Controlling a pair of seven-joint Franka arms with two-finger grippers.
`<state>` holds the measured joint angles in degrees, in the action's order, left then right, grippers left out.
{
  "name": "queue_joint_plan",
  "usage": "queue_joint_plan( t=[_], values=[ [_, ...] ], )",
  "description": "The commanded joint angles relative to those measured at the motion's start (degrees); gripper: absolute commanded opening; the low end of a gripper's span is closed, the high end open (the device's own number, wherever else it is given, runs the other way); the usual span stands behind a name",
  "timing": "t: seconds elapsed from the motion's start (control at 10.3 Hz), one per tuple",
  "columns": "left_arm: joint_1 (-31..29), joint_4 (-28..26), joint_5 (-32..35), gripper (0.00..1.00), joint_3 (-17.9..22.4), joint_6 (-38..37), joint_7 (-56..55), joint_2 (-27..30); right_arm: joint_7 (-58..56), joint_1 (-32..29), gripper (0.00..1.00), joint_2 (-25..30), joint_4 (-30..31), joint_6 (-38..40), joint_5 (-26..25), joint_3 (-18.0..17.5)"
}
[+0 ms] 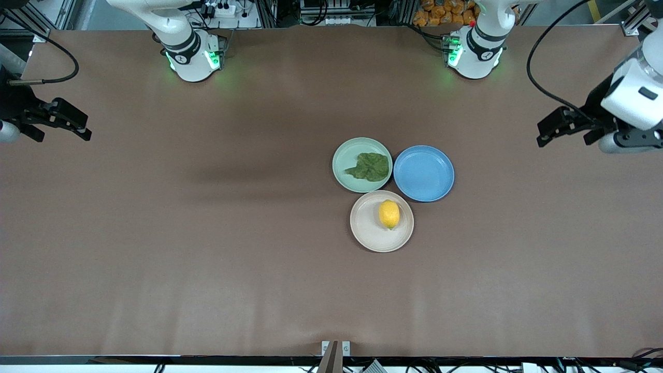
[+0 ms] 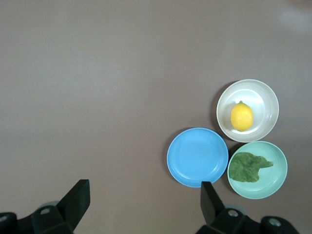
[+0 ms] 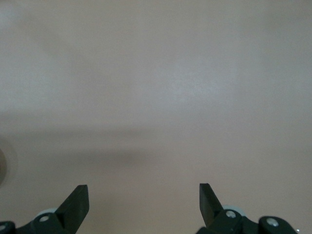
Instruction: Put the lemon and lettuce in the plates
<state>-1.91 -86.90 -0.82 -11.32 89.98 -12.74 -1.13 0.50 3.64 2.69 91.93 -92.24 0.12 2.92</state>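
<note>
The lemon is seen lying in the beige-cream plate, with its long axis running toward and away from the front camera. The lettuce is spread flat in the mint green plate, which touches the beige-cream plate on the side farther from the front camera. A blue plate beside them is left bare. Both placements are judged complete. The left gripper and the right gripper are held with jaws wide apart and empty, over the table's two ends, well apart from the beige-cream plate. The left one is much nearer to it.
</note>
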Motion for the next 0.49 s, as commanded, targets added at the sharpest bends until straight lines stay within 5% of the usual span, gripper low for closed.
queue_joint_plan(
  t=[0.0,0.39],
  values=[
    [-0.5,-1.7,1.0,1.0,-2.5,-0.7,-3.9,0.9,-0.8,-1.2,1.0,-0.4,0.2,-1.4,0.0,-0.3],
    [-1.6,-2.1,0.6,1.0,-2.6,3.0,1.9,2.7,-0.8,-1.0,1.0,-0.5,0.2,-1.5,0.0,-0.3]
  ],
)
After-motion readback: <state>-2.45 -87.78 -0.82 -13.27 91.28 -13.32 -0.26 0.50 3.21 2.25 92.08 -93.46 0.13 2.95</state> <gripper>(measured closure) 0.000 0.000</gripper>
